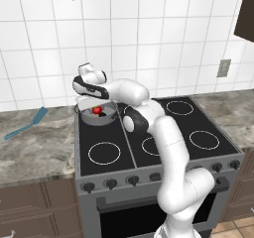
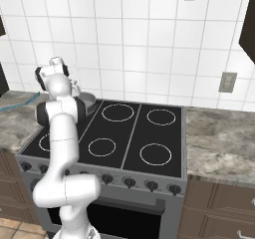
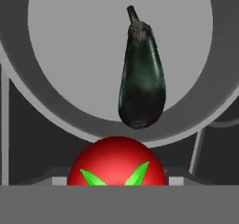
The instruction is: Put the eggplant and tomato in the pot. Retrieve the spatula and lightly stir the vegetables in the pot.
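Red fills the low centre of my hand view: the tomato (image 3: pixel 117 162), green stem leaves toward the camera, sits right between my fingers at six o'clock; my gripper (image 1: pixel 97 109) is closed on it, jaws part-way apart around its round body; in the left base view the same tomato (image 1: pixel 96 110) shows as a red spot under my hand, held above the pot (image 1: pixel 110 115). Grey metal lies beneath: the pot's round floor (image 3: pixel 74 55) spreads across the top of my hand view, and the eggplant (image 3: pixel 141 78) lies on that floor, dark and glossy, stem toward twelve o'clock, fat end toward six, just past the tomato from where my camera looks; whether the two touch I cannot tell. From the left base view the pot stands on the stove's (image 1: pixel 163 133) back left burner, at about ten o'clock from the stove's middle; my white arm (image 1: pixel 168 148) reaches over to it from the lower right. On the stone counter (image 1: pixel 34 148) to the left of the stove lies the spatula (image 1: pixel 27 123), light blue, blade toward one o'clock and handle toward seven, well apart from the pot. In the right base view my arm (image 2: pixel 62 133) stands in front of the pot (image 2: pixel 88 99), whose grey rim shows just beside my forearm; a strip of the light blue spatula (image 2: pixel 20 103) shows on the counter at the left edge.
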Available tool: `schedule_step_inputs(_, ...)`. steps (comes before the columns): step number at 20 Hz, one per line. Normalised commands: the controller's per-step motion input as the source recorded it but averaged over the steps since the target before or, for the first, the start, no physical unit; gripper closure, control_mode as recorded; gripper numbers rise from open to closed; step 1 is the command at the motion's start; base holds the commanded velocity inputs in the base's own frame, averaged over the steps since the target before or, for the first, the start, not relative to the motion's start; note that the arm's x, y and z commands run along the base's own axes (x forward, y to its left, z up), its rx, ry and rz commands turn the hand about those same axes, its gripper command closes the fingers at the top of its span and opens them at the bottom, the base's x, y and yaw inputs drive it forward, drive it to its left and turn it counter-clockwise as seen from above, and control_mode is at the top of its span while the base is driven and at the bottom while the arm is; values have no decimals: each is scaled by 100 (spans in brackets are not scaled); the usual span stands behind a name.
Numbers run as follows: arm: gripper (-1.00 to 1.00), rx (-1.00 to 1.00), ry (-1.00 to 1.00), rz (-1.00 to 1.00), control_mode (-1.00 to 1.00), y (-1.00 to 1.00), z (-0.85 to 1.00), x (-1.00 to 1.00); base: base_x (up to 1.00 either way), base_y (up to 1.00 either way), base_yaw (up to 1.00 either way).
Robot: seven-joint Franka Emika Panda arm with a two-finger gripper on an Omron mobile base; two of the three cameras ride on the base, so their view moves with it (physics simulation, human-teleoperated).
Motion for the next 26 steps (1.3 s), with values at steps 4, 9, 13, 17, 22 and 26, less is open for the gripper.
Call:
schedule_step_inputs(4, 100, 0, 0, 0, -100, -16, -33, 22, 0, 0, 0)
schedule_step_inputs(9, 100, 1, -4, 0, -100, -11, -7, 40, 0, 0, 0)
schedule_step_inputs(13, 100, 4, 0, 0, -100, -14, 11, 40, 0, 0, 0)
schedule_step_inputs(17, 100, 2, 2, 0, -100, -9, 5, 27, 0, 0, 0)
schedule_step_inputs(22, 100, 0, 1, 0, -100, 0, 0, 0, 0, 0, 0)
schedule_step_inputs(26, -100, 0, 0, 0, -100, 0, 0, 0, 0, 0, 0)
